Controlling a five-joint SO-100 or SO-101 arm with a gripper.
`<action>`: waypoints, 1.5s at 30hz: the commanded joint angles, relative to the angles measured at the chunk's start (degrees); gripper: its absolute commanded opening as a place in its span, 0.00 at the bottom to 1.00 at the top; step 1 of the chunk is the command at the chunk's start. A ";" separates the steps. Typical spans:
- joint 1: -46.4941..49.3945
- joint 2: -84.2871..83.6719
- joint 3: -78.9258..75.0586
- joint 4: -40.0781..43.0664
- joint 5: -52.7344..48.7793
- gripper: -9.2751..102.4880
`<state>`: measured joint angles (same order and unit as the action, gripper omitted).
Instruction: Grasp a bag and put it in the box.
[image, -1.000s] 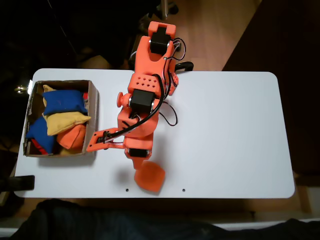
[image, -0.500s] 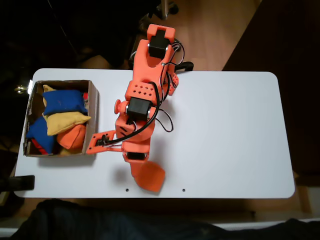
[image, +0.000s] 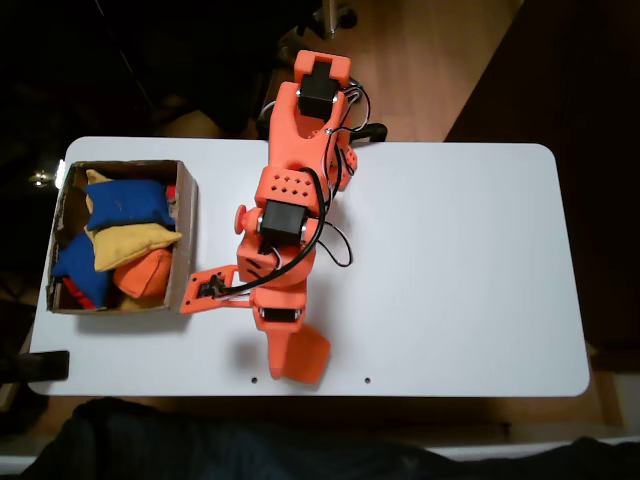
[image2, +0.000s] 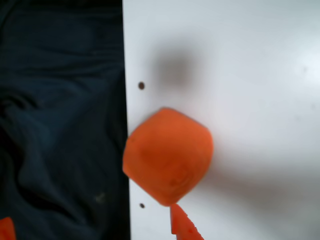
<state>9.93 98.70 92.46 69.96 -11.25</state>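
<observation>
The bright-orange bag (image: 300, 357) lies on the white table near its front edge, and a shadow falls to the left of it. My orange gripper (image: 288, 338) is opening above the bag. In the wrist view the bag (image2: 167, 155) looks large and blurred and overlaps the table edge; one orange fingertip (image2: 181, 226) pokes in from the bottom. The brown cardboard box (image: 187, 225) stands at the table's left end, well left of the gripper. It holds blue, yellow and darker orange beanbags.
The white table (image: 460, 270) has two small holes near its front edge, on either side of the bag. Dark cloth (image2: 60, 125) lies beyond that edge. A black clamp (image: 45, 365) sits at the front left corner. An orange bracket (image: 210, 285) sticks out from the wrist towards the box.
The arm shifted slightly, and the wrist bracket moved a little right and down. The bag stayed in about the same spot on the table.
</observation>
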 joint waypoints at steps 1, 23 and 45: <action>-0.79 0.09 -2.11 -0.62 0.18 0.65; -3.16 -6.94 -0.35 0.00 1.85 0.80; -1.76 -14.68 -2.46 1.14 4.04 0.80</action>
<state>7.56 83.85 92.55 70.66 -7.65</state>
